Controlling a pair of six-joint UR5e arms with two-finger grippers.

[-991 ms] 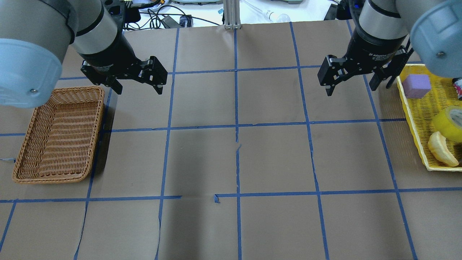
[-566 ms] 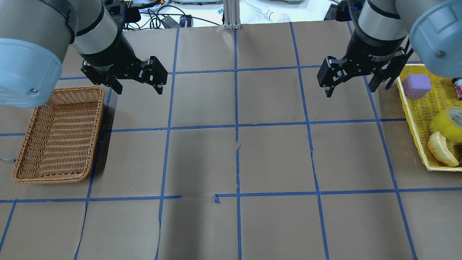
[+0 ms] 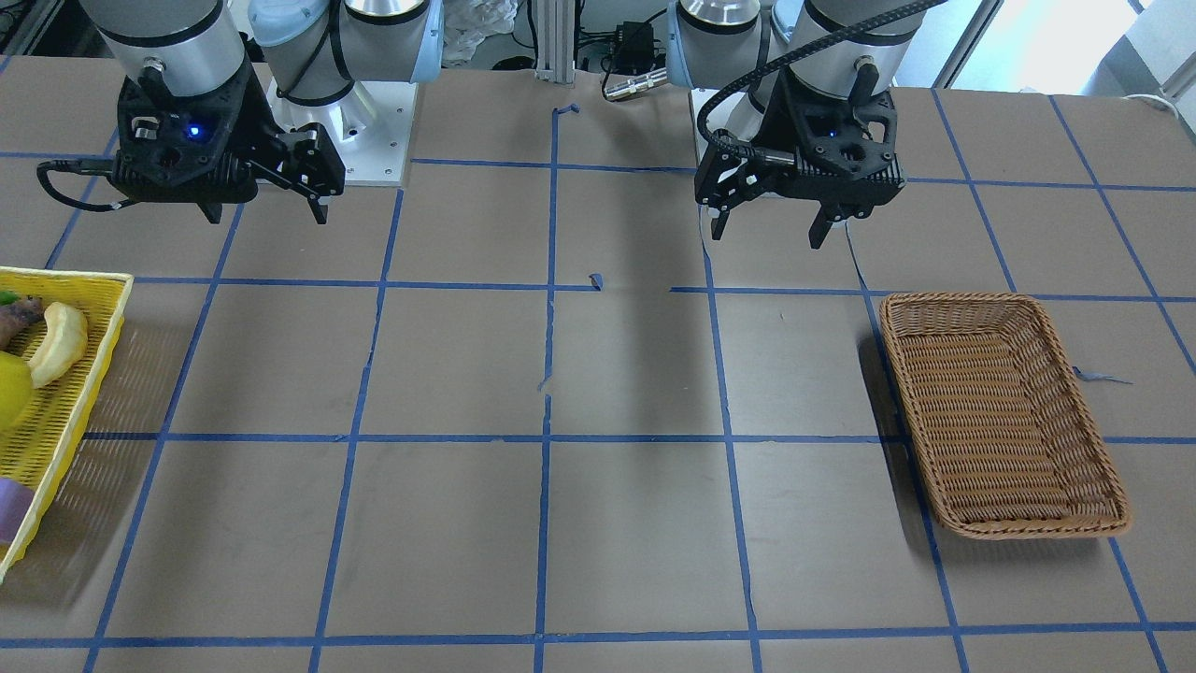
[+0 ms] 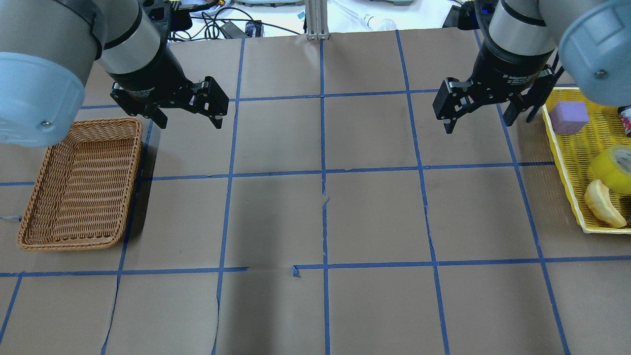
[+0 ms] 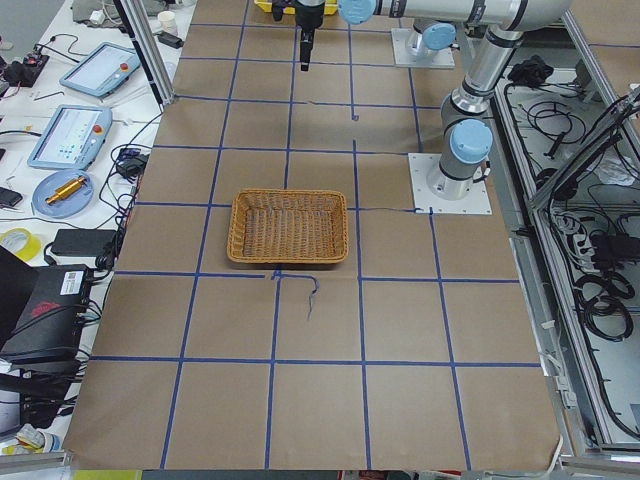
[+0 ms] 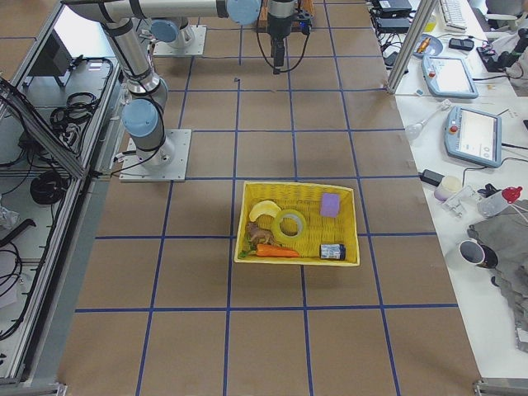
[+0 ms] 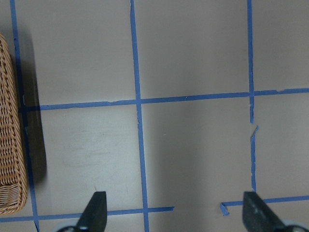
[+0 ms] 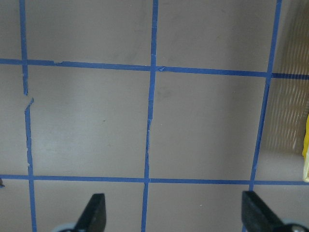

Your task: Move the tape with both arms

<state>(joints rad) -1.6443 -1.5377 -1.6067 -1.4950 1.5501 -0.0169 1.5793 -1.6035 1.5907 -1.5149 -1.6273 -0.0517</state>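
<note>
The yellow tape roll (image 4: 613, 168) lies in the yellow tray (image 4: 560, 153) at the table's right end, beside a banana. It also shows in the exterior right view (image 6: 290, 225) and at the edge of the front view (image 3: 9, 388). My right gripper (image 4: 478, 123) hangs open and empty above the table, just left of the tray's far corner; it shows open in its wrist view (image 8: 171, 215). My left gripper (image 4: 189, 118) is open and empty, just past the far right corner of the wicker basket (image 4: 132, 170), and its wrist view (image 7: 175, 215) shows bare table.
The tray also holds a pale banana (image 4: 601, 204), a purple block (image 4: 568, 117), a carrot (image 6: 276, 252) and a small can (image 6: 332, 251). The wicker basket (image 3: 1028, 528) holds nothing. Blue tape lines grid the brown table. Cables and gear lie beyond the far edge.
The right gripper has stayed in place. The left arm and the objects have not moved.
</note>
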